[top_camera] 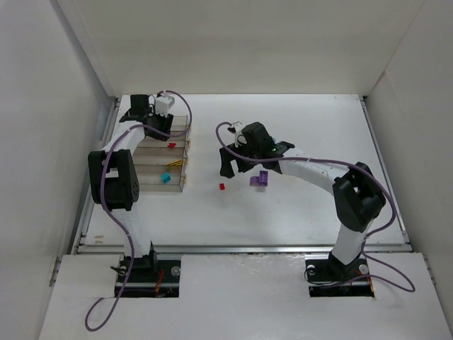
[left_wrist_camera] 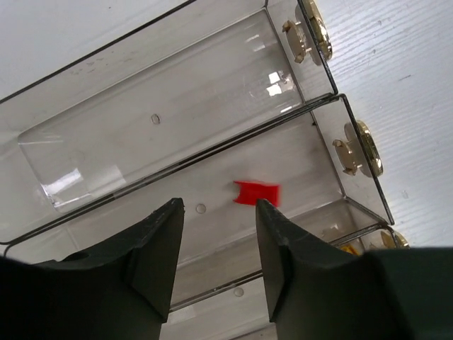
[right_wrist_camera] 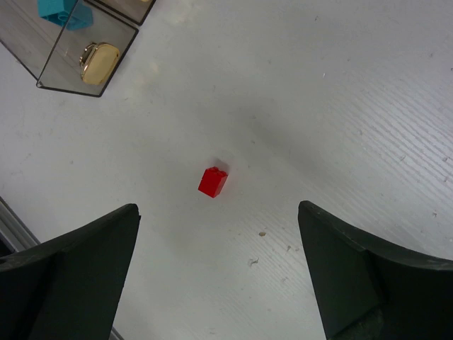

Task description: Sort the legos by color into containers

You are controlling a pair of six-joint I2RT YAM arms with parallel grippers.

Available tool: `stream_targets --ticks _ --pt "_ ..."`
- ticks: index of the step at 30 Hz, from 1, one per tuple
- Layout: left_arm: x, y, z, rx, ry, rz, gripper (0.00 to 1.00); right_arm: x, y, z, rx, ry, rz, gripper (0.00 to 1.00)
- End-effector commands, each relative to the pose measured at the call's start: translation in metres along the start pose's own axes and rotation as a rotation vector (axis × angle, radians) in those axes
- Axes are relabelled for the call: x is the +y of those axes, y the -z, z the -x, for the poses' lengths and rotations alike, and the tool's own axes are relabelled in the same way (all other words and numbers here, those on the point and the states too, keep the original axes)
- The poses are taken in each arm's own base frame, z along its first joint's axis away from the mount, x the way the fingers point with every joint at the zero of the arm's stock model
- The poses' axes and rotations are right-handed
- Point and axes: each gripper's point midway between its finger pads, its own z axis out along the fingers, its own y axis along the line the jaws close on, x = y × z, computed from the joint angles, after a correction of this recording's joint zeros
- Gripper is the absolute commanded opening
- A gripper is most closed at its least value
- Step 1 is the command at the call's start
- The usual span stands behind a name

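On my overhead feed the containers (top_camera: 152,168) sit in the upper left of the frame, a row of four clear bins on the white desk (top_camera: 297,212). The left arm reaches up over their top end. Through its wrist camera I see the left fingers (left_wrist_camera: 159,241) standing partly apart at the bottom of the frame, with nothing between them. Just above the right-hand tip, a red lego (left_wrist_camera: 256,193) lies inside the second bin from the top, a little blurred and touching neither finger. The brass-coloured tabs (left_wrist_camera: 364,145) of the bins line the right side of that frame. Overhead, that bin shows its red piece, the bin below it holds a yellow lego (top_camera: 174,163), and the lowest bin holds a cyan lego (top_camera: 166,178).

The right arm stretches to the middle of the overhead frame. In its wrist view the right fingers (right_wrist_camera: 78,269) are spread wide, one in each bottom corner, holding nothing. Between them and a little higher in the frame, a loose red lego (right_wrist_camera: 212,182) rests on the desk, touching neither finger. A corner of the containers with the cyan piece shows in the upper left of that view. Overhead, purple legos (top_camera: 259,179) lie on the desk just right of the loose red one, just below the right arm in the frame.
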Motion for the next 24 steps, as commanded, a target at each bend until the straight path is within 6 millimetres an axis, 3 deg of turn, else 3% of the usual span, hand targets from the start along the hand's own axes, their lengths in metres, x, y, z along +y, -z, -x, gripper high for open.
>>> stream_targets --ticks 1,7,10,15,20,24 --pt "0.002 0.01 0.011 -0.039 -0.027 0.015 0.43 0.015 0.003 0.023 -0.049 0.035 0.035 1.0" --pt "0.0 0.016 0.014 -0.05 0.005 0.019 0.45 0.017 -0.002 0.019 -0.021 0.074 -0.015 1.0" --pt "-0.002 0.031 0.022 -0.067 0.009 0.025 0.45 0.022 -0.005 0.014 0.01 0.088 -0.05 0.98" --pt "0.007 0.078 0.052 -0.172 0.099 0.094 0.45 0.016 -0.017 0.0 0.087 0.071 -0.158 0.92" --pt "0.044 0.126 0.058 -0.226 0.24 0.247 0.45 0.013 -0.032 -0.025 0.162 0.043 -0.189 0.78" --pt "0.056 0.163 0.056 -0.298 0.284 0.286 0.45 0.014 -0.039 -0.03 0.173 0.055 -0.224 0.68"
